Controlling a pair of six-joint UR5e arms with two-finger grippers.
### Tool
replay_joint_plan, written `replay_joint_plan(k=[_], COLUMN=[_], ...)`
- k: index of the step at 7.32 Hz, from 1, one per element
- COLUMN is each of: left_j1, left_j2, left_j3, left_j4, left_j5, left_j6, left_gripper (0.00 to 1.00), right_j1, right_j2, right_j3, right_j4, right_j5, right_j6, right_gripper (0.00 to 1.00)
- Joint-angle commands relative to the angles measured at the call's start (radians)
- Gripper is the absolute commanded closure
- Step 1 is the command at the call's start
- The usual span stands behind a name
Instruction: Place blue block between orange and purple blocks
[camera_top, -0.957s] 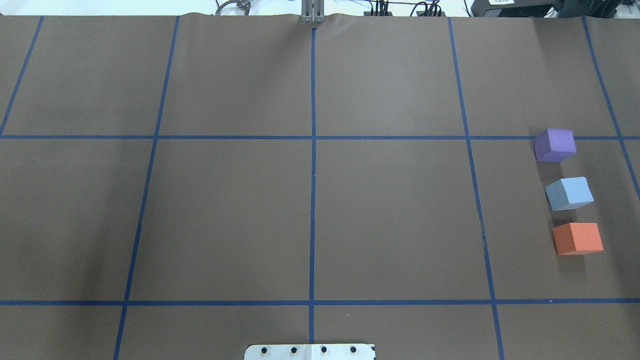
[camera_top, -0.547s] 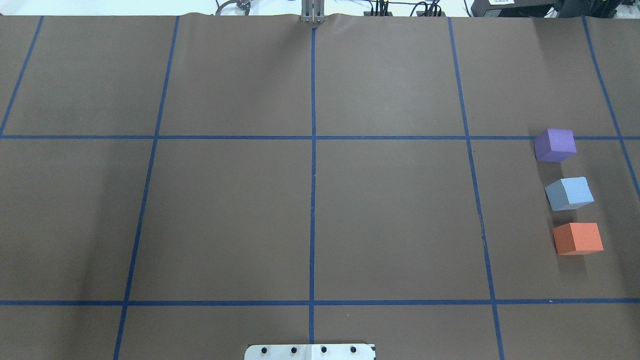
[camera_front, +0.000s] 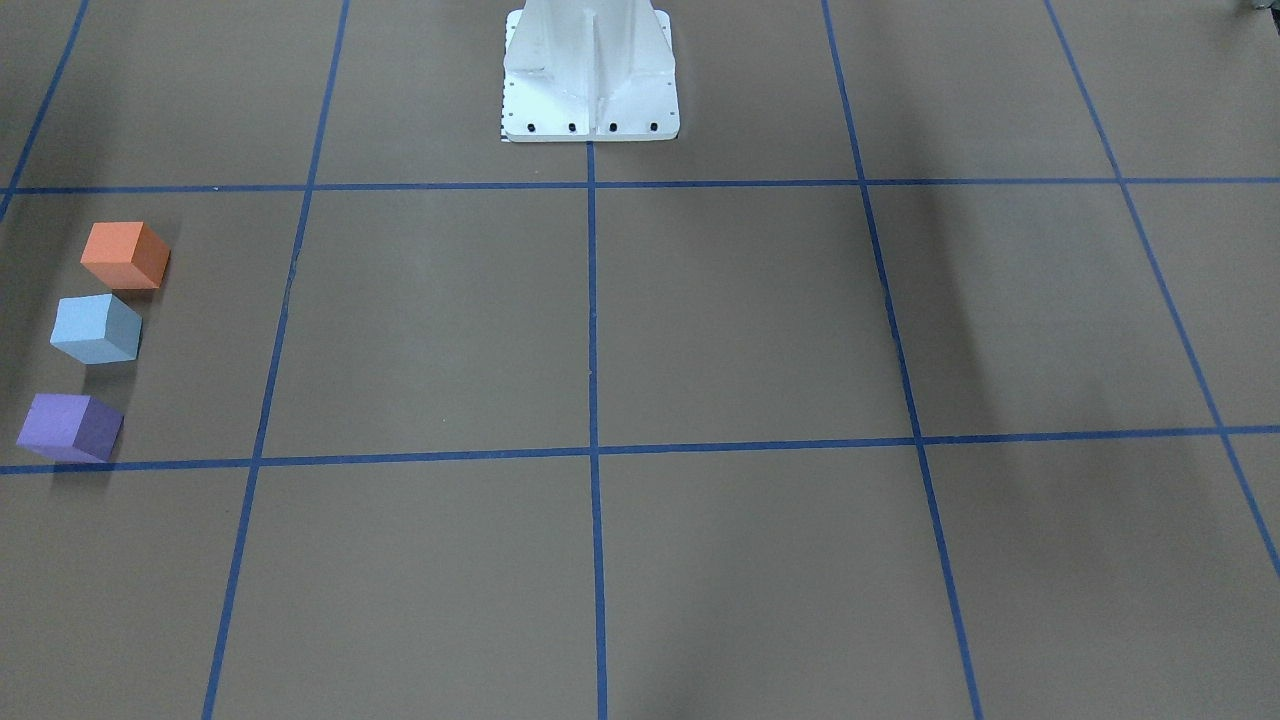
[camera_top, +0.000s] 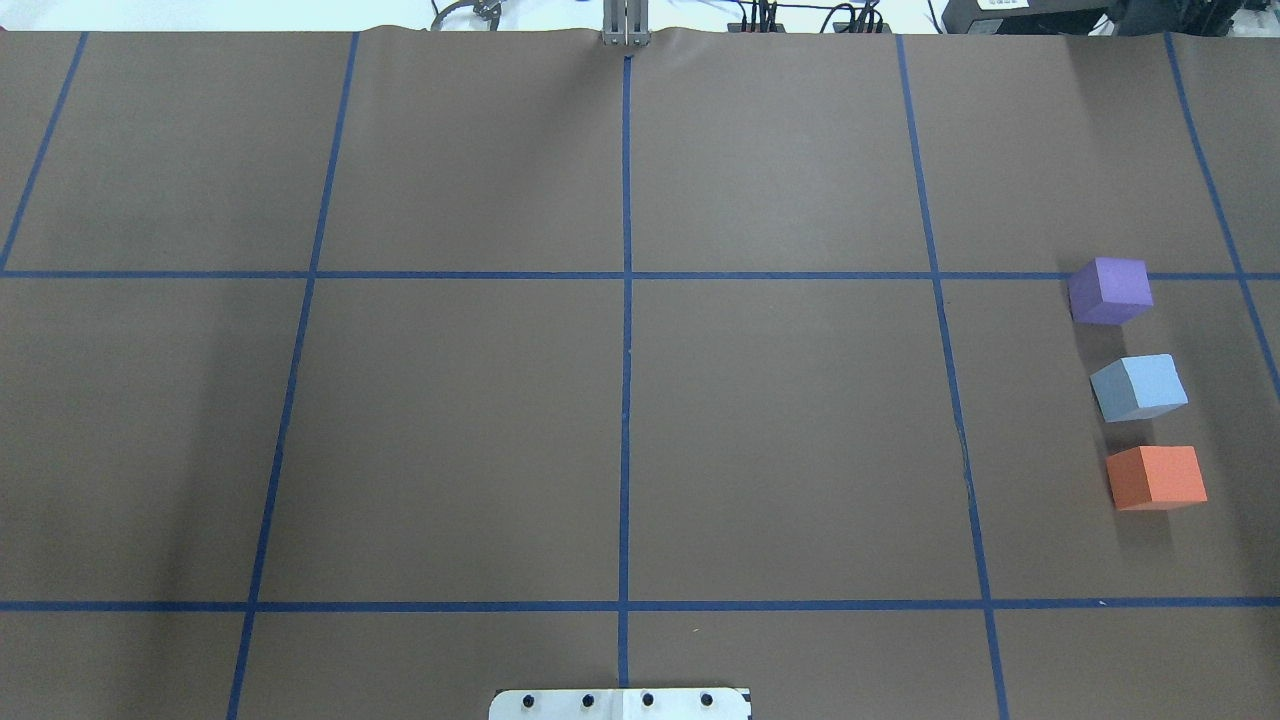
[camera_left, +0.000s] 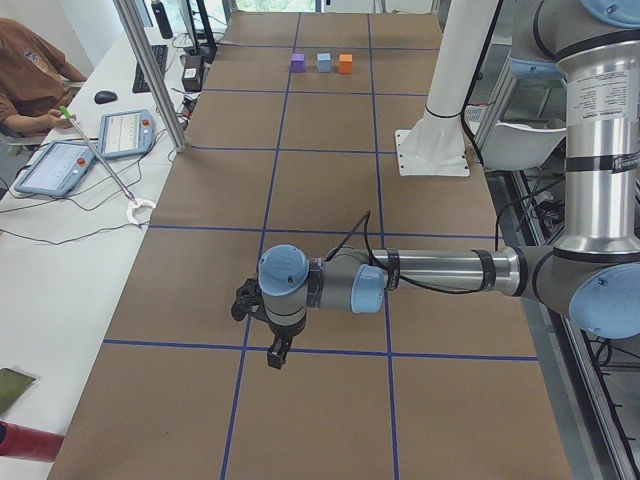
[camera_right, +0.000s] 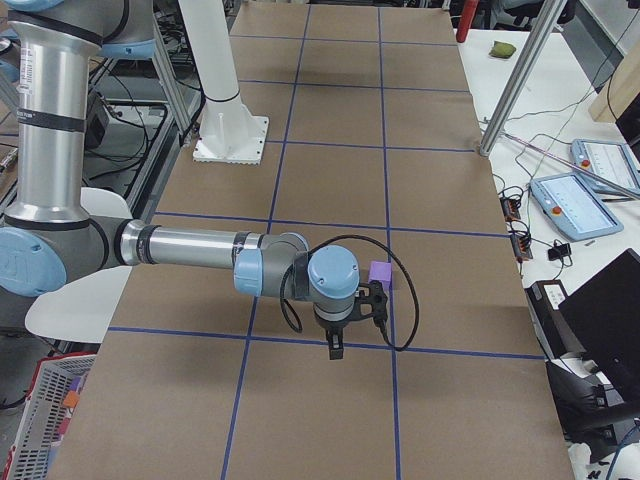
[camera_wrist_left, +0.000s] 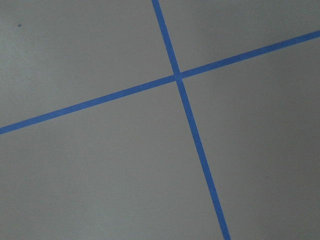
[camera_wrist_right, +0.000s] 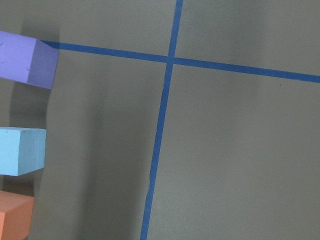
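Your brown counter (camera_left: 320, 120) lies under the left pincer (camera_left: 278, 357), a blue tape crossing (camera_wrist_left: 177, 76) just beside it; well apart from it, a teach pendant (camera_left: 125, 132) rests on your white desk (camera_left: 60, 260).

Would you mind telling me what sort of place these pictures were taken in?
Most likely a robotics lab workcell: a table gridded with blue tape, an industrial robot arm reaching over it, and teach pendants on a side bench by a seated operator.
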Motion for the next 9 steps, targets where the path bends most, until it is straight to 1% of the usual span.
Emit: replay_joint_plan(k=[1,7,9], left_j1=[0.000,0.001,0.001], left_j2=[-0.002,-0.014,-0.009], left_j3=[0.002,0.013,0.013], left_j4=[-0.001,-0.001,-0.001], left_j5=[0.005,0.008,0.008], left_j6=[0.000,0.000,0.000], left_gripper=[0.00,0.00,0.00], right_j1=[0.001,-0.001,0.001], right_j2=[0.001,0.013,0.016], right_j3=[0.001,-0.002,0.002], right_j4=[0.000,0.000,0.002], right_j5=[0.001,0.002,-0.002], right_j6=[0.003,0.008,0.211], right_gripper=[0.00,0.00,0.00])
